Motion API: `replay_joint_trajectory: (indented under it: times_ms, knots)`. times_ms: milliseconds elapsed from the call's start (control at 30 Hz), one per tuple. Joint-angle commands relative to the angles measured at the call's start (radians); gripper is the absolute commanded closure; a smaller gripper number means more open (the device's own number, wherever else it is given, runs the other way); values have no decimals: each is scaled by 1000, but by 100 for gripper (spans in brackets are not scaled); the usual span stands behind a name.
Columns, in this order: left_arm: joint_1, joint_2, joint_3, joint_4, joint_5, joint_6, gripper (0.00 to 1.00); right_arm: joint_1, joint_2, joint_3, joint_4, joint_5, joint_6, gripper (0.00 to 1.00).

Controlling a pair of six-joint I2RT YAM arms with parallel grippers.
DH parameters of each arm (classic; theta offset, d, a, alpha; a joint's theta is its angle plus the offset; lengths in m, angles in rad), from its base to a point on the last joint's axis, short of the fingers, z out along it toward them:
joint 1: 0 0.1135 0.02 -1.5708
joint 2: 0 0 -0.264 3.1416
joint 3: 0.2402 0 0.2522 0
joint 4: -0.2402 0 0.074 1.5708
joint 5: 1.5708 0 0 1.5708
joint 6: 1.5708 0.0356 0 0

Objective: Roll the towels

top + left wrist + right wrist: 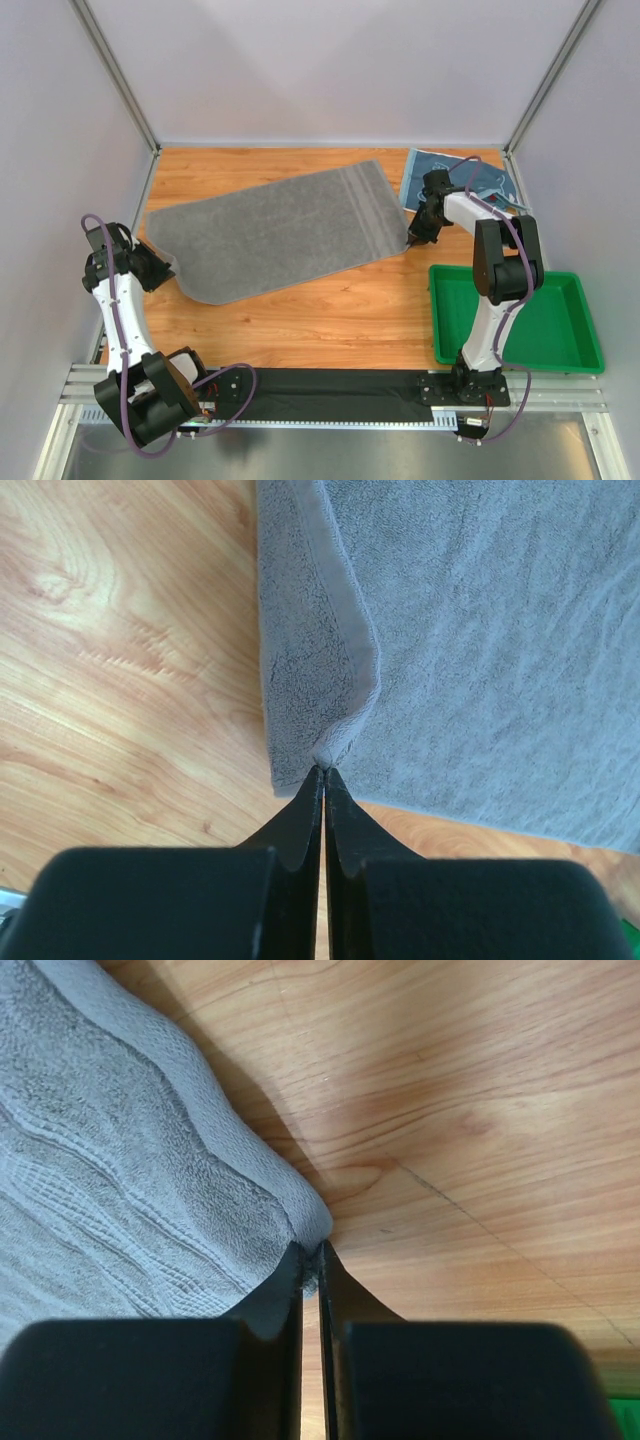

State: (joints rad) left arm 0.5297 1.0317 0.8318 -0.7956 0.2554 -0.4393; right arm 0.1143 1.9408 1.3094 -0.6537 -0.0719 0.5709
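Though blue towel print is illegible, left tool and right tool pinch grey towel corners.

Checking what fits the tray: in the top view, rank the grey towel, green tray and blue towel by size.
1. Spread grey terry towel
2. Green plastic tray
3. Light blue printed cloth towel, partly covered, so its full size is unsure

- A grey towel lies spread flat on the wooden table.
- The left gripper is at its left corner, the right gripper at its right corner.
- A blue towel lies far right.
- A green tray stands near right.
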Motion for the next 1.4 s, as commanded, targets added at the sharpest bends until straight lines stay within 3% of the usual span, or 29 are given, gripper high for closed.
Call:
replay_joint_trajectory:
  times_ms: [0,367,567,867,1100,1367]
  knots:
    - [-5,-7,12,-4,-5,16,100,-1,-26,-4,35,-75,15,100]
    - [-80,16,72,-68,-102,33,100,-77,-315,-12,-96,-106,18,100]
    - [-82,-10,121,-148,-105,56,100,-169,-480,-113,-139,-144,-5,100]
    - [-83,-113,181,-287,-128,54,100,-182,-664,-237,-210,-201,-23,100]
    - [-83,-153,171,-310,-199,56,100,-180,-668,-251,-222,-215,-52,100]
    - [-83,94,357,-318,-93,56,100,-174,-416,-15,-265,-264,-62,100]
